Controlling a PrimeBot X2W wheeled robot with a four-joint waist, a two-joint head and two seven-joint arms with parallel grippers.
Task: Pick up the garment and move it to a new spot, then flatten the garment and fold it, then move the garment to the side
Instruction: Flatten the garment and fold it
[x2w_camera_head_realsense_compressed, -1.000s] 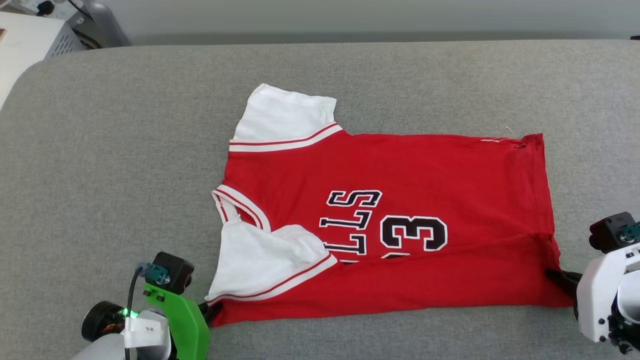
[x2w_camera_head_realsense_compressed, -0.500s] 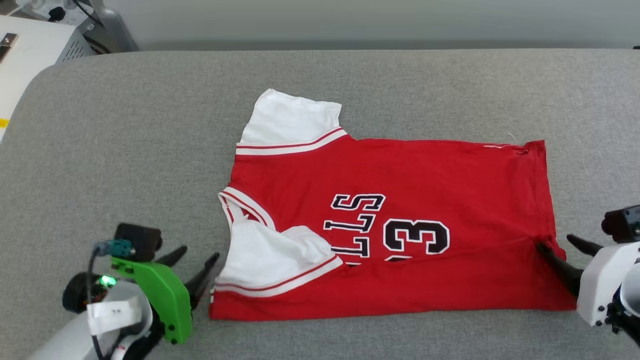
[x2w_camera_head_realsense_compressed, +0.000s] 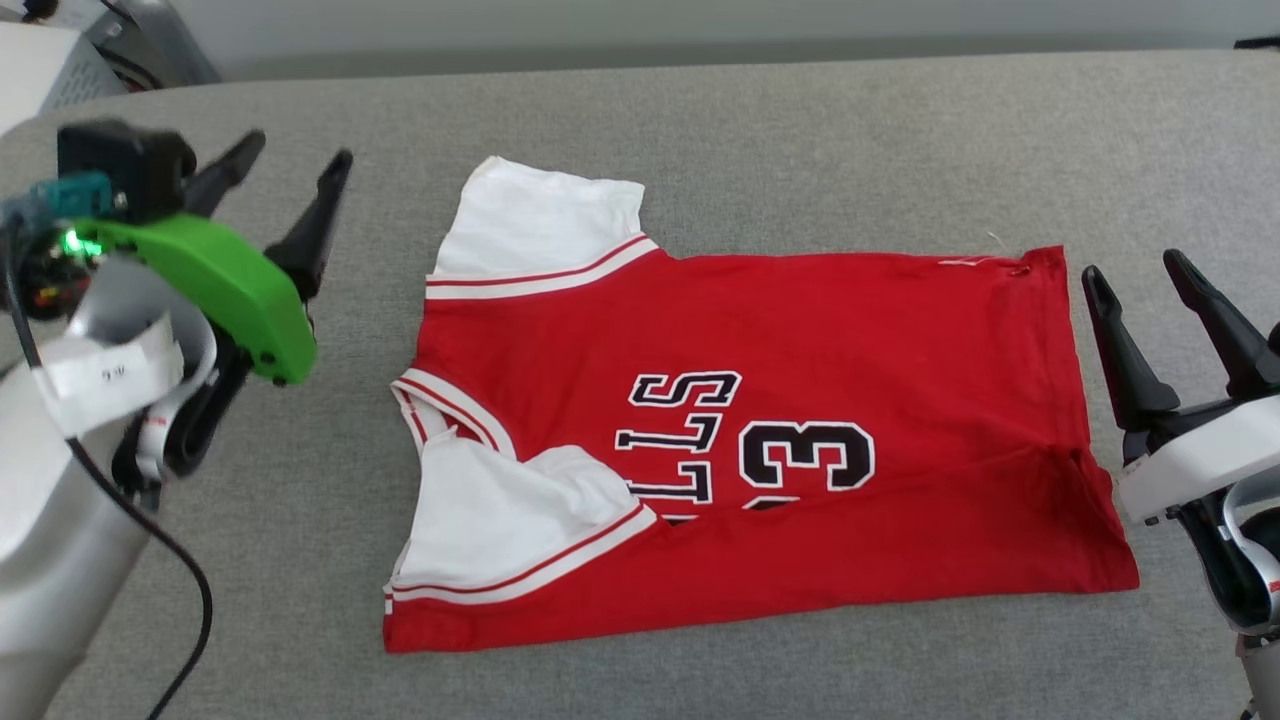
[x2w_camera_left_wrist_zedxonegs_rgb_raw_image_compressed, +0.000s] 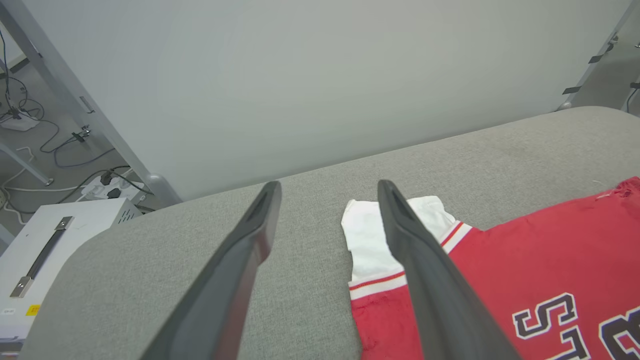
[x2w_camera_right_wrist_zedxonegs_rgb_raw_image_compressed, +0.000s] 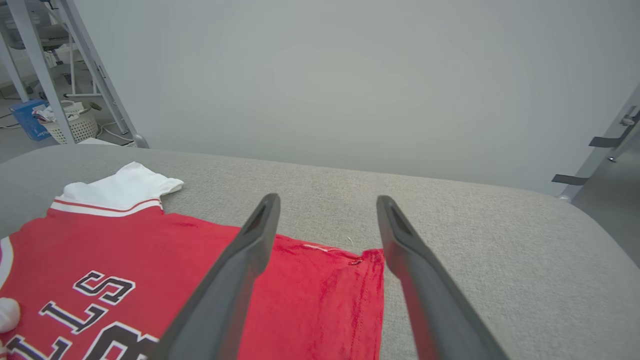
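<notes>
**ops:** garment status?

**me:** The garment lies flat on the grey padded surface, mid head view. Its long axis runs left-right, with the collar toward my left and the hem toward my right. The near long edge is folded up over the body and cuts off the bottom of the lettering.

**ops:** sleeves?

**me:** The far sleeve sticks out toward the far edge. The near sleeve is folded in over the chest.

**ops:** grippers?

**me:** My left gripper is up off the surface, left of the far sleeve, fingers apart and holding nothing. My right gripper is just beside the hem, fingers apart and also holding nothing. Both are clear of the cloth.
</notes>
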